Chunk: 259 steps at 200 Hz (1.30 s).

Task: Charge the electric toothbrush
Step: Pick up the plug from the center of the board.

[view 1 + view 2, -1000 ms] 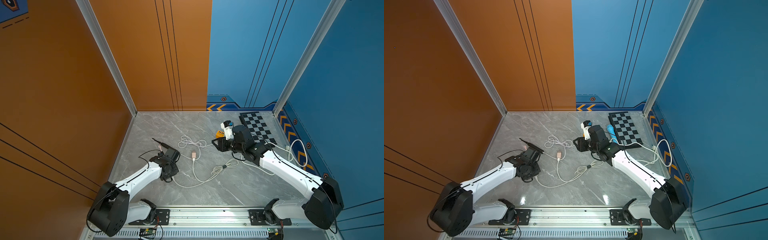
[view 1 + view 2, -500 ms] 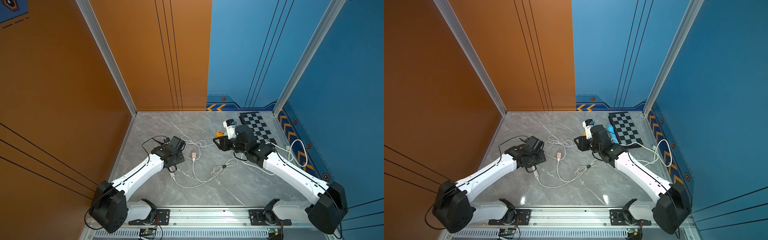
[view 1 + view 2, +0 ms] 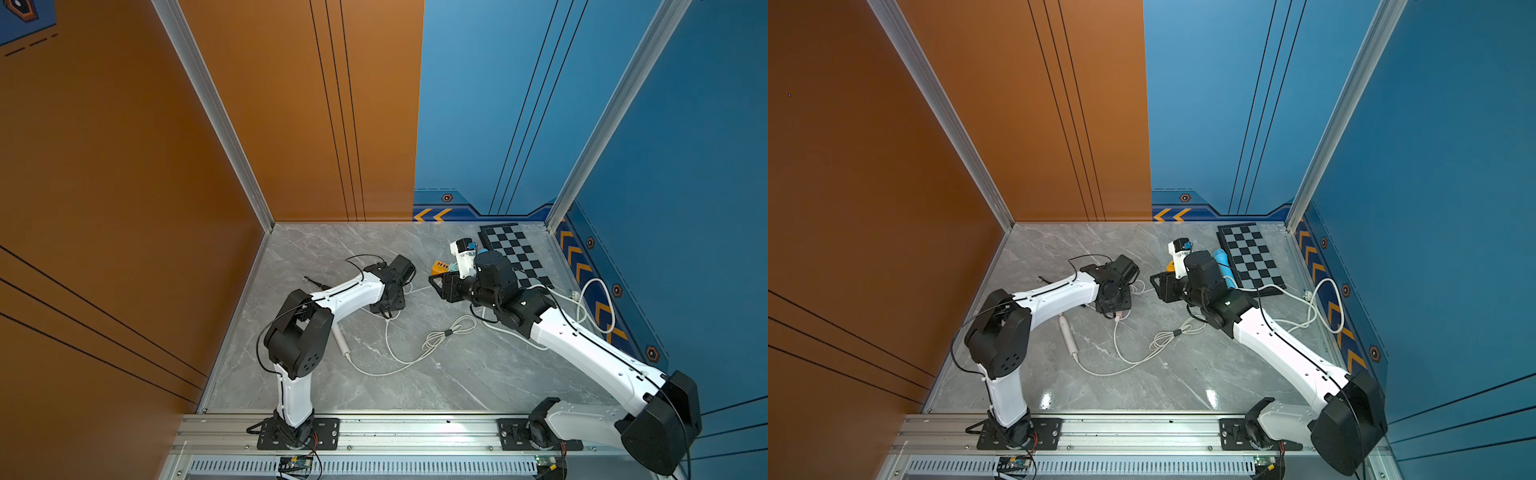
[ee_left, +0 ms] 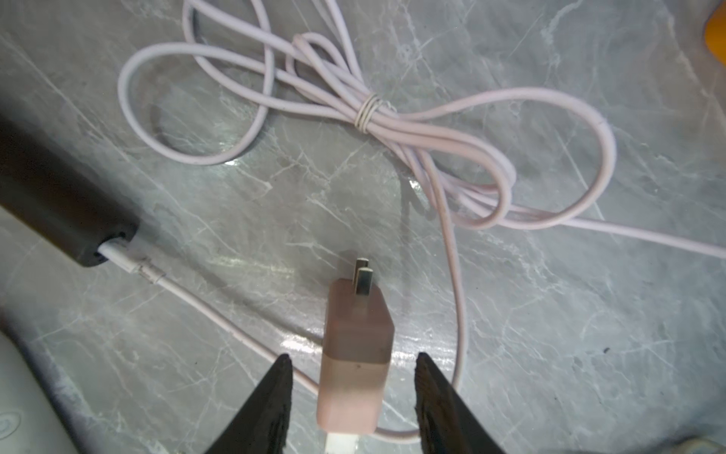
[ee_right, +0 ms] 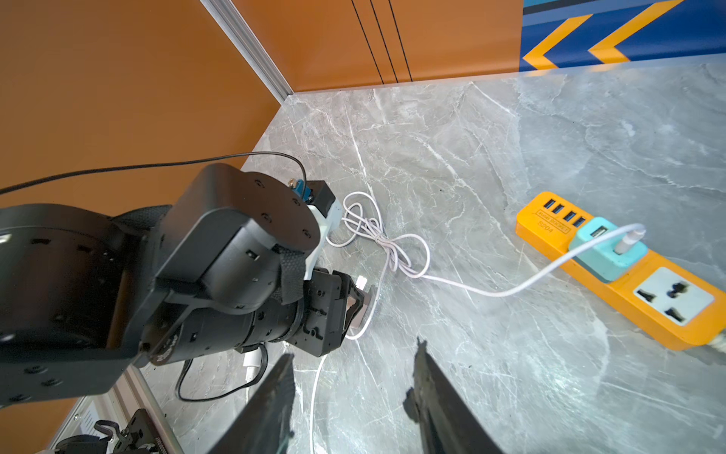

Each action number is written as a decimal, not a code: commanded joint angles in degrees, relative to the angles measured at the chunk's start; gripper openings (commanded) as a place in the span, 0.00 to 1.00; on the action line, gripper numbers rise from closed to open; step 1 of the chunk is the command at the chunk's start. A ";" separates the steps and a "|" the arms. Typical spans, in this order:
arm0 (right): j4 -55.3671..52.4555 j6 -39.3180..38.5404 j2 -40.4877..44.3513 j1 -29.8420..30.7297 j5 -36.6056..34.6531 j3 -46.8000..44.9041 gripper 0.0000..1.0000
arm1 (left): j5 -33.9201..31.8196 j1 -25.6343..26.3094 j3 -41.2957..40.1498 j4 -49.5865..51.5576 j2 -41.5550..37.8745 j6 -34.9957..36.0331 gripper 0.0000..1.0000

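Note:
The electric toothbrush (image 3: 341, 340) (image 3: 1068, 335) is a slim white stick lying on the table beside my left arm, with a white cable leaving its near end. That cable runs toward a pink plug adapter (image 4: 357, 334) (image 3: 1120, 318) lying flat, prongs pointing away. My left gripper (image 4: 351, 355) (image 3: 388, 309) is open and straddles the plug, with a gap on each side. The orange power strip (image 5: 550, 232) (image 3: 439, 266) has one free socket (image 5: 673, 295). My right gripper (image 5: 353, 350) (image 3: 436, 286) hangs open and empty over the table, between the strip and the left gripper.
A teal adapter (image 5: 607, 251) sits in the strip; its tied cable (image 4: 369, 110) leads to a dark device (image 4: 59, 204) left of the plug. A checkered mat (image 3: 515, 253), a blue cylinder (image 3: 1223, 266) and a thick white cord (image 3: 598, 299) lie at the right wall.
My left arm has swung from the near left toward the back right, uncovering the toothbrush on the table. Its jaws have widened and now straddle the plug. The right gripper has barely moved.

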<state>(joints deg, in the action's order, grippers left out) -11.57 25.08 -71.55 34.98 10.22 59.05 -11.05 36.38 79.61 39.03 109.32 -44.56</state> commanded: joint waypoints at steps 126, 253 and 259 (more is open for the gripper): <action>0.36 0.81 0.17 -0.39 -0.42 -0.47 0.52 | -4.42 -3.24 -1.87 2.13 -14.71 3.18 0.07; 46.00 31.57 -7.94 -8.08 18.58 -6.02 0.70 | 33.51 -9.41 -8.80 -67.70 -20.63 -26.68 0.00; 47.79 33.15 -7.59 -8.09 17.60 -6.42 0.74 | 32.95 -9.11 -8.72 -69.57 -20.22 -27.50 0.00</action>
<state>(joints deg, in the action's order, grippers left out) 23.94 49.58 -79.92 26.76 26.41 53.12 17.12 26.70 71.00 -10.96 87.64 -65.84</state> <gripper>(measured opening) 0.691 0.295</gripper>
